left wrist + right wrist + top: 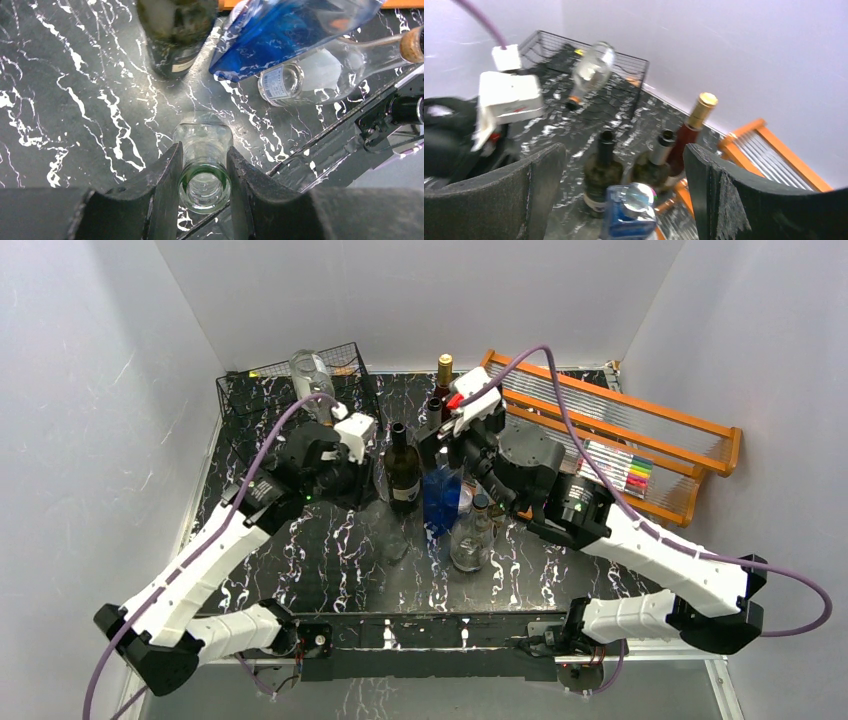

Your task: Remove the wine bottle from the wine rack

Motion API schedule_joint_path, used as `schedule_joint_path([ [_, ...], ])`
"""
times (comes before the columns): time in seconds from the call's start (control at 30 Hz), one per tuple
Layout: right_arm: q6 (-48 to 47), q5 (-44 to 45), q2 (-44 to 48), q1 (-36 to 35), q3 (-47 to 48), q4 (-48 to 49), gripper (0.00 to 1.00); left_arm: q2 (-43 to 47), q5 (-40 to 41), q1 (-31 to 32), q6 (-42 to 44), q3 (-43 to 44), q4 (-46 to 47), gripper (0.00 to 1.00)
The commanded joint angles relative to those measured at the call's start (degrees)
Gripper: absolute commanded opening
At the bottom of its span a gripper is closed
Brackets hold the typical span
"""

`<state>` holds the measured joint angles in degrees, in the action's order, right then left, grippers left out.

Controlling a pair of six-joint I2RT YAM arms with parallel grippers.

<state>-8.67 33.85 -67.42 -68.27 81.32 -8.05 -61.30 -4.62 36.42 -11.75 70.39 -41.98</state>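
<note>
The black wire wine rack [262, 398] stands at the back left. A clear wine bottle [312, 373] lies tilted on top of it, also in the right wrist view [590, 69]. My left gripper [365, 478] is in front of the rack, away from that bottle. It is shut on the neck of another clear glass bottle [204, 172] that stands upright on the table; my left fingers [167, 170] press both sides of its neck. My right gripper [624, 150] is open and empty above a blue bottle [634, 212] at the table's middle [441, 495].
Several upright bottles cluster mid-table: a dark one [403, 465], a second dark one [654, 165], a red one with a gold cap [443, 375], and a clear corked one [472, 535]. An orange wooden shelf [640, 440] with markers [622, 468] stands at the back right.
</note>
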Motion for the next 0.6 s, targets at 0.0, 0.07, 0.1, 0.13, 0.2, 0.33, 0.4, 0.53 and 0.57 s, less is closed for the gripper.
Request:
schedule_joint_path([
  [0.0,1.1,8.7,0.6,4.1,3.9,-5.2,0.98,-1.4,6.1,5.4,0.3,4.3,3.9,0.0],
  [0.07,3.5,7.7,0.9,7.4,4.7,-7.6,0.98,-3.0,8.5,8.2,0.2,4.9,4.5,0.0],
  [0.1,4.7,7.4,1.1,9.2,4.9,-8.6,0.98,-4.1,10.1,9.7,0.4,5.5,4.7,0.0],
  [0.13,5.6,7.2,1.3,10.7,5.0,-9.3,0.98,-5.1,11.7,11.6,0.7,6.1,4.7,0.0],
  [0.2,7.0,7.1,1.9,13.2,5.1,-10.7,0.98,-7.3,15.0,14.7,1.1,7.1,4.6,0.0],
  [0.33,9.3,7.7,3.0,16.9,5.9,-13.1,0.98,-9.5,18.3,17.3,0.9,8.3,5.2,0.0],
  [0.4,9.9,8.4,3.9,18.0,5.8,-13.6,0.98,-10.4,18.3,17.8,0.8,8.6,5.8,0.0],
  [0.53,10.6,9.0,5.6,19.0,4.9,-13.5,0.98,-12.9,18.3,18.3,0.6,9.6,6.2,0.02],
  [0.57,10.6,8.8,6.2,19.0,4.3,-12.8,0.98,-13.1,18.3,18.3,0.3,9.6,6.2,0.05],
])
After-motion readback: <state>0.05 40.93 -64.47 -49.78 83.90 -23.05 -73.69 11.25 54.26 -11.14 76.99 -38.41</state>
